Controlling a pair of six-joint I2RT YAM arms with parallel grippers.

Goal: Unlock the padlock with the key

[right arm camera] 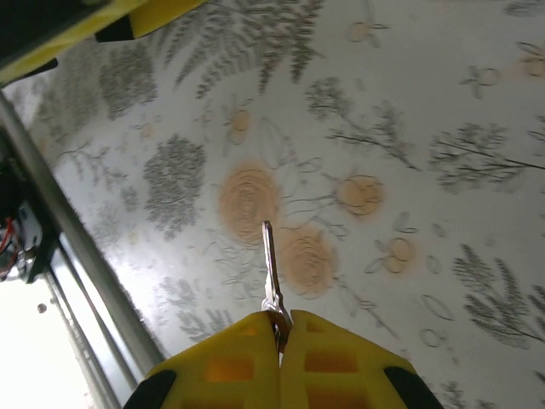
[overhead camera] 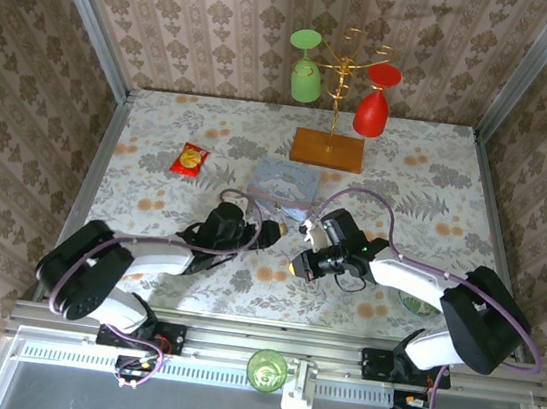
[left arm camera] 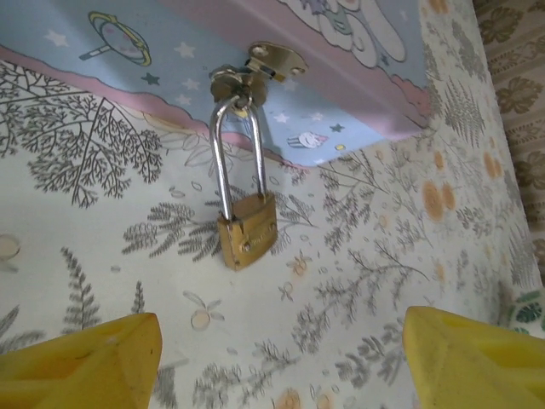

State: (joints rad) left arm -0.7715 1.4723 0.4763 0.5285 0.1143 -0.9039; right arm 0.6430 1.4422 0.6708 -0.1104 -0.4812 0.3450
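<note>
step in hand: carrying the key to the lock; gripped, but not yet at the keyhole
right gripper [right arm camera: 279,331]: jaws pressed together on the bow of the key [right arm camera: 270,260], blade sticking straight out past the fingertips, above the bare floral table [right arm camera: 443,102]
key heading: in the right wrist view, aimed over open tabletop; nothing of the lock ahead of the blade
left gripper [left arm camera: 281,331]: jaws spread wide with nothing between them, yellow fingers [left arm camera: 85,362] low at either side, facing the lock from close by
padlock [left arm camera: 248,233]: lying flat on the table just in front of the pale blue tin [left arm camera: 358,60], body pointing toward the left gripper
shackle [left arm camera: 223,158]: threaded through the tin's hasp [left arm camera: 255,72]; looks seated in the body, so judged locked
keyhole: not visible; probably in the bottom end of the body, the end nearest the left gripper
top view: both grippers close together by the tin's near edge
next move, right: swing the wrist round so the blade points at the bottom end of the body, then line up low and level with it
next move, left: close on the brass body and hold it steady, leaving the bottom end free
main difficulty: small body loose on its shackle, likely to slide or swing away from a slightly misaligned blade
</note>
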